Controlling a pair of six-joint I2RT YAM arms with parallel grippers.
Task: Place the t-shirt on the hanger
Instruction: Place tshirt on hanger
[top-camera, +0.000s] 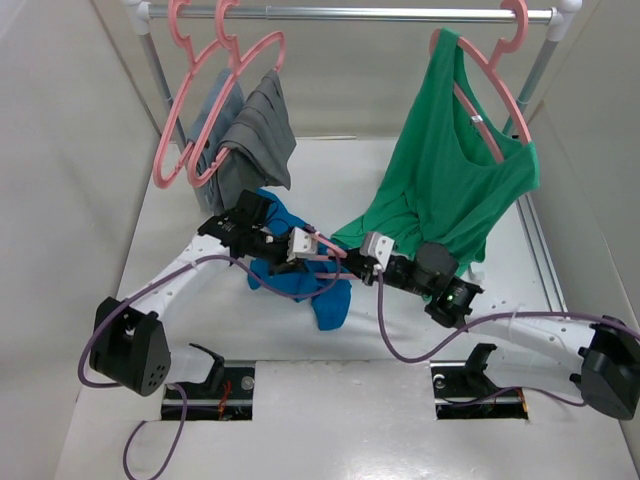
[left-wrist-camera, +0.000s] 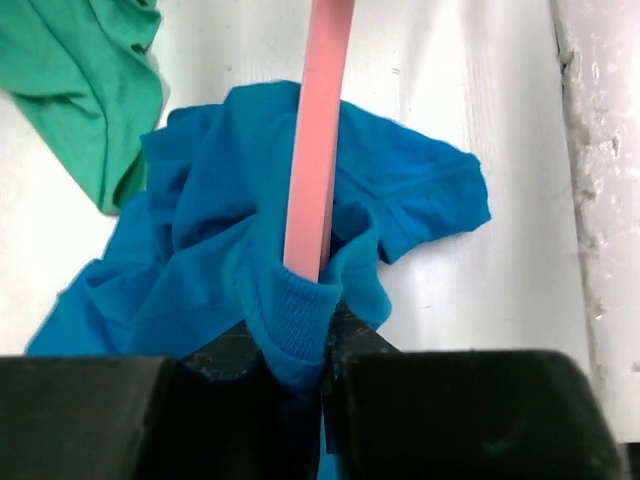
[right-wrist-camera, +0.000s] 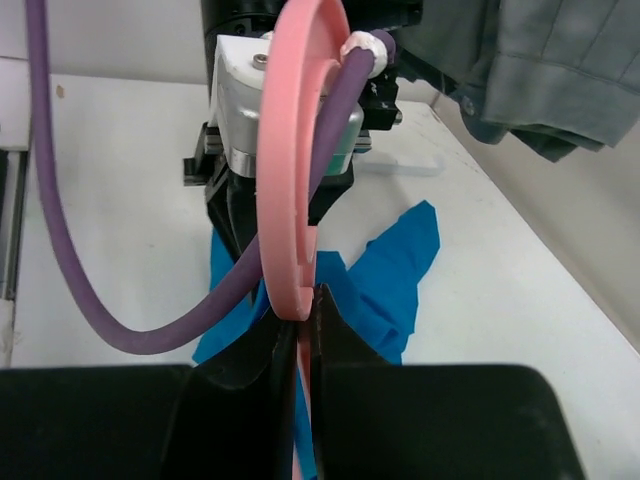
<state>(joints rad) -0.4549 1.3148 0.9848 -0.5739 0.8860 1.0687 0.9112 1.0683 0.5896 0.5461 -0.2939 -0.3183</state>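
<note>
Blue t-shirt (left-wrist-camera: 200, 240) is clenched at its ribbed edge by the left tool (left-wrist-camera: 300, 345); the right tool (right-wrist-camera: 303, 340) grips the pink hanger (right-wrist-camera: 290, 150), likely steadying it for threading

Bright blue cotton t-shirt (top-camera: 300, 280): solid blue, no print, ribbed collar in the same shade.
Pink plastic clothes hanger (left-wrist-camera: 318, 150): uniform pale pink.
Green sleeveless fabric top (top-camera: 450, 180): plain emerald.
Grey fabric garments (top-camera: 250, 135): flat mid-grey, unpatterned.
Plastic rail hangers (top-camera: 215, 60): matching pink.
Rubber arm cables (top-camera: 400, 345): purple.
Metal rail (top-camera: 380, 14): silver.
Flat table (top-camera: 330, 410): white.
</note>
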